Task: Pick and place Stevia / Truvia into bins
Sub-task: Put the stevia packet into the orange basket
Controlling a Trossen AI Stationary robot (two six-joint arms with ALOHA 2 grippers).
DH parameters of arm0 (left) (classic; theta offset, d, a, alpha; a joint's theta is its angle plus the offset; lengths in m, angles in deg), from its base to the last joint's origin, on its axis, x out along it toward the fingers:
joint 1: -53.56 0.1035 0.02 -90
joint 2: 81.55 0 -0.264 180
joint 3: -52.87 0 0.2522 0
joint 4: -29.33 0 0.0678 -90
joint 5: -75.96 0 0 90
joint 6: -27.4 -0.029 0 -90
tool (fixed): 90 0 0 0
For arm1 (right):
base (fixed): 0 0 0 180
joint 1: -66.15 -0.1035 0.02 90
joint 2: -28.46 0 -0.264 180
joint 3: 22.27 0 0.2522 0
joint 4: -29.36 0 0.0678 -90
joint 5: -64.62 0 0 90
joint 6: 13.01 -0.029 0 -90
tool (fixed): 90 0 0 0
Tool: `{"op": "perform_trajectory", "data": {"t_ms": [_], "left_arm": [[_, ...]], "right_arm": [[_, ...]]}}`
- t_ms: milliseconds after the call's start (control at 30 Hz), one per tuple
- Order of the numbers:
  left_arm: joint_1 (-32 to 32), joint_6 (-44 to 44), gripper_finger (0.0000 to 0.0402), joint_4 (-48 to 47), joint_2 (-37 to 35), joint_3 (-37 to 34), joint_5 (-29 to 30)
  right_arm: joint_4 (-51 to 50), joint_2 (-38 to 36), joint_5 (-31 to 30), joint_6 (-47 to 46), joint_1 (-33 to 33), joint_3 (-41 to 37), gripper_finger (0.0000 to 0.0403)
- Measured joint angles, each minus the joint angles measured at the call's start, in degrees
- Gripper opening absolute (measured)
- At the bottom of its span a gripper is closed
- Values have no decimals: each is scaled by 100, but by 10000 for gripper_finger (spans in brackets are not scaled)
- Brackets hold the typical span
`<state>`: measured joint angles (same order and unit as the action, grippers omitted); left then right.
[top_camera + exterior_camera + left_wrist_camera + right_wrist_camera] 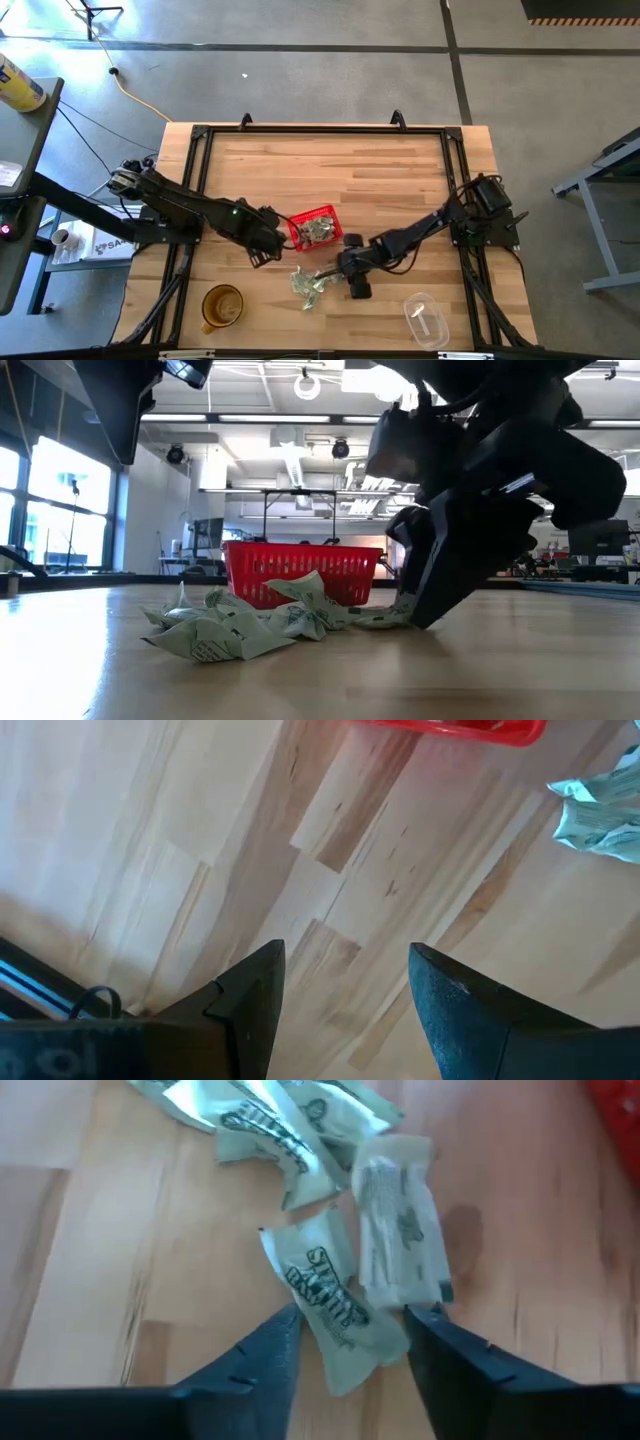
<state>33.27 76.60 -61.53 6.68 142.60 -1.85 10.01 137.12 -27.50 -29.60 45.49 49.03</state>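
A loose pile of pale green and white Stevia packets lies flat on the wooden table, just on the near side of the red basket. Some packets lie inside the basket. My right gripper is open and tipped down at the pile's right end. Its fingers stand on either side of one packet that lies flat on the wood. In the low view its fingertips are down at the table. My left gripper is open and hovers over bare wood left of the basket. My right gripper comes at the packet's near end slanting down from the table's right. One finger is on each long side of the packet. I cannot tell whether the fingertips touch the paper. The packet lies flat on the table.
An amber cup stands near the table's near edge, left of the pile. A clear cup lies near the near right corner. A black frame rims the table. Bare wood stretches across the far half.
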Motion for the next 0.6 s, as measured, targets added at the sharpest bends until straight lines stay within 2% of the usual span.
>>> {"op": "perform_trajectory", "data": {"t_ms": [67, 233, 333, 500, 600], "left_arm": [[0, -4, 248, -2, 0, 0, 0], [0, 12, 248, 18, 0, 0, -2], [0, 59, 248, 99, 0, 0, 7], [0, 187, 248, 322, 2, 0, 20], [0, 217, 248, 580, 2, 0, 7]], "right_arm": [[-53, -7, -66, -299, -29, 7, 142], [-1102, -22, 246, -879, -36, 452, 63], [-1549, -119, -55, -840, -40, 841, 13], [-2115, -548, -1193, -332, 185, 1299, 17], [-2197, -701, -1570, 62, 585, 1420, 5]]}}
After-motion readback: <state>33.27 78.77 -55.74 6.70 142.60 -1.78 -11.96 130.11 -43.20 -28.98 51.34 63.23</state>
